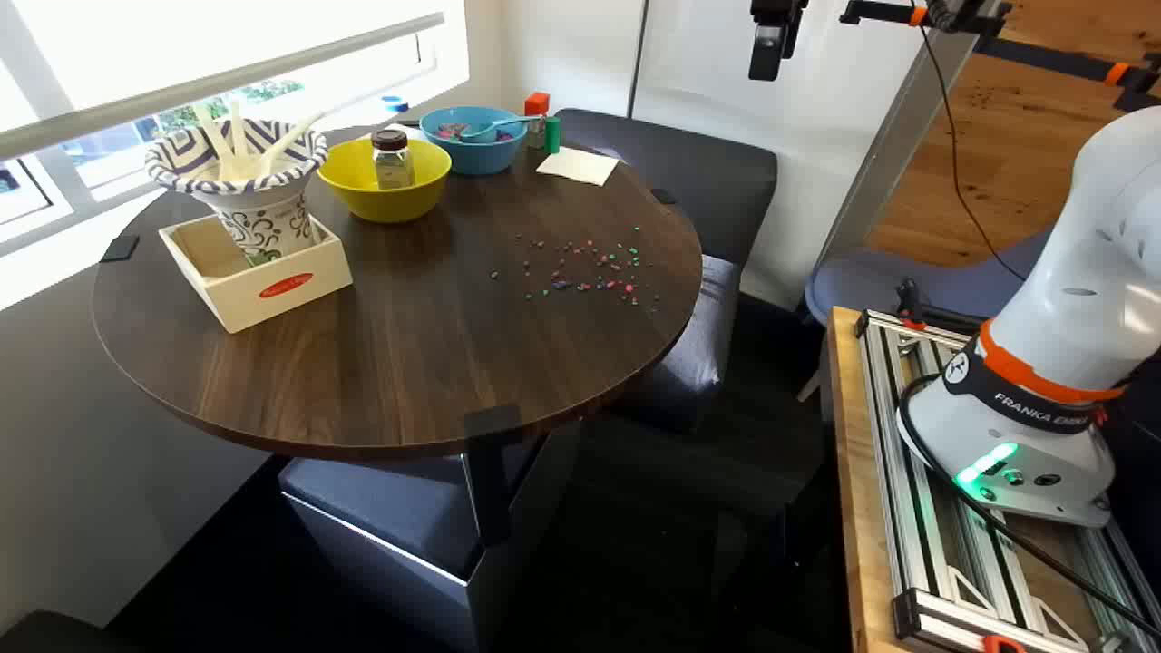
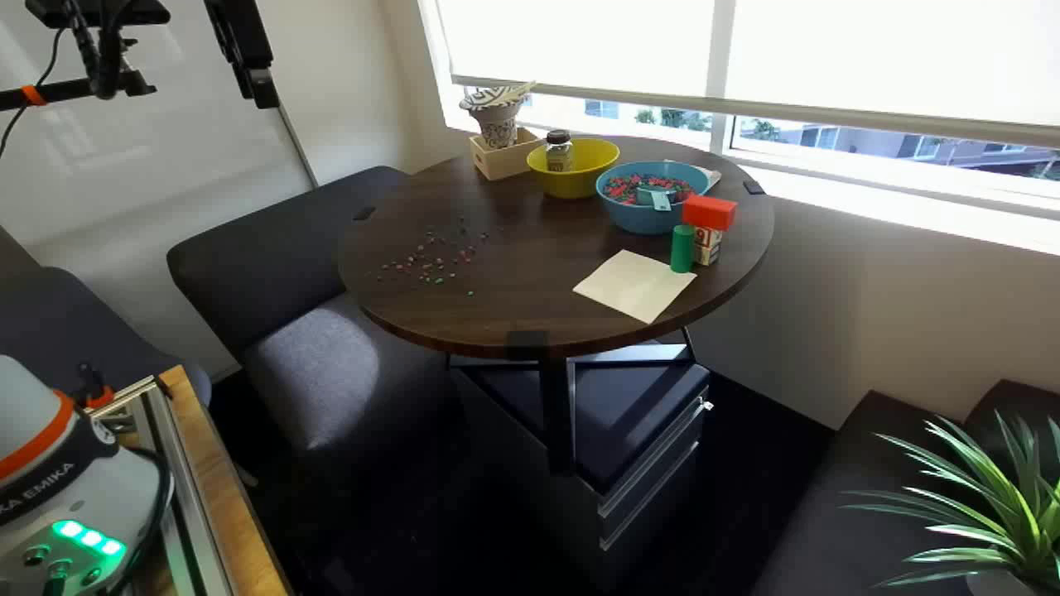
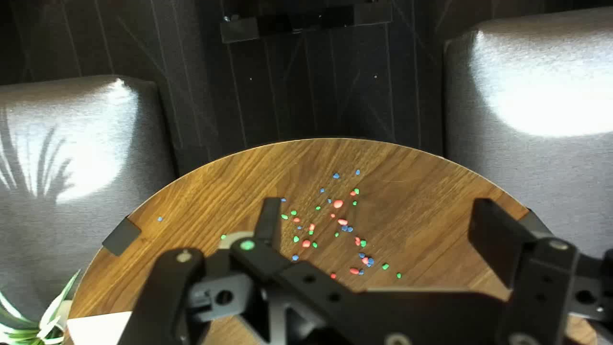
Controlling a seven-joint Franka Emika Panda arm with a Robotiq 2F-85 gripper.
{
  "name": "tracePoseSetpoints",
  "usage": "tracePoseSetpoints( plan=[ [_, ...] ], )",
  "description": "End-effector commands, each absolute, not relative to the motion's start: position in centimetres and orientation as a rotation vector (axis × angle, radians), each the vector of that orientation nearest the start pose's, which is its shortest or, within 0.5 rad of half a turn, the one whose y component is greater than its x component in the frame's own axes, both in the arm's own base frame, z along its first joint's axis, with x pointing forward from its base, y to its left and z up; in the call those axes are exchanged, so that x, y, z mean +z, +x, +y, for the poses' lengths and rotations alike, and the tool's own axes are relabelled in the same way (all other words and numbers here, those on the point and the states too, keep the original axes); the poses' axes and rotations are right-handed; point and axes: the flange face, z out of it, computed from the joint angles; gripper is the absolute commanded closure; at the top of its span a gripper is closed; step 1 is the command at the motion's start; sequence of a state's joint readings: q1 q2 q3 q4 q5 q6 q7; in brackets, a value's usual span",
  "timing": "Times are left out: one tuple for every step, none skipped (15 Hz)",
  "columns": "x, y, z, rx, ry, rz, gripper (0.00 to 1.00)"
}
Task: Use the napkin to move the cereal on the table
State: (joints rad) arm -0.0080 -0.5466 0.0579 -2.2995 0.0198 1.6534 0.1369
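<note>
The white napkin [image 1: 578, 167] lies flat near the edge of the round dark brown table [image 1: 408, 363]. It also shows in an exterior view [image 2: 635, 285] and partly at the lower left of the wrist view [image 3: 98, 328], where the gripper covers part of it. The cereal [image 3: 338, 204] is a loose scatter of red, green and blue bits on the table, also seen in both exterior views [image 1: 629, 287] [image 2: 439, 281]. My gripper [image 3: 378, 206] is open and empty, high above the table. Its black end shows at the top of both exterior views [image 1: 769, 50] [image 2: 252, 70].
A blue bowl [image 1: 476, 161] with coloured bits and a scoop, a yellow bowl [image 1: 385, 201] with a jar [image 1: 393, 163], a green cylinder [image 2: 681, 248] and a red-topped box [image 2: 709, 213] stand near the napkin. A wooden box [image 1: 290, 295] holds a patterned cup. Dark seats surround the table.
</note>
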Motion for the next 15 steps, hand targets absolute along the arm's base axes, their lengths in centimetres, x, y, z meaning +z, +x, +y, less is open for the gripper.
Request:
tracePoseSetpoints(
  plan=[
    [54.2,37.5,2.4,0.158,-3.153,0.157,0.0],
    [54.2,37.5,2.4,0.158,-3.153,0.157,0.0],
    [54.2,37.5,2.4,0.158,-3.153,0.157,0.0],
    [54.2,37.5,2.4,0.158,-3.153,0.157,0.0],
    [54.2,37.5,2.4,0.158,-3.153,0.157,0.0],
    [53.7,38.3,0.9,0.22,-3.086,0.309,0.0],
    [53.1,38.7,-0.1,0.247,-3.082,0.397,0.0],
    [52.0,39.5,-2.3,0.275,-3.063,0.458,0.0],
    [51.3,40.1,-3.7,0.29,-3.057,0.536,0.0],
    [49.7,40.6,-6.2,0.3,-3.048,0.625,0.0],
    [48.7,41.1,-8.0,0.32,-3.023,0.702,0.0],
    [47.3,41.5,-10.2,0.338,-2.986,0.784,0.0],
    [46.4,42.3,-11.6,0.358,-2.939,0.853,0.0],
    [45.4,42.6,-13.3,0.381,-2.891,0.918,0.0],
    [44.9,43.3,-14.3,0.409,-2.845,0.974,0.0]
  ],
)
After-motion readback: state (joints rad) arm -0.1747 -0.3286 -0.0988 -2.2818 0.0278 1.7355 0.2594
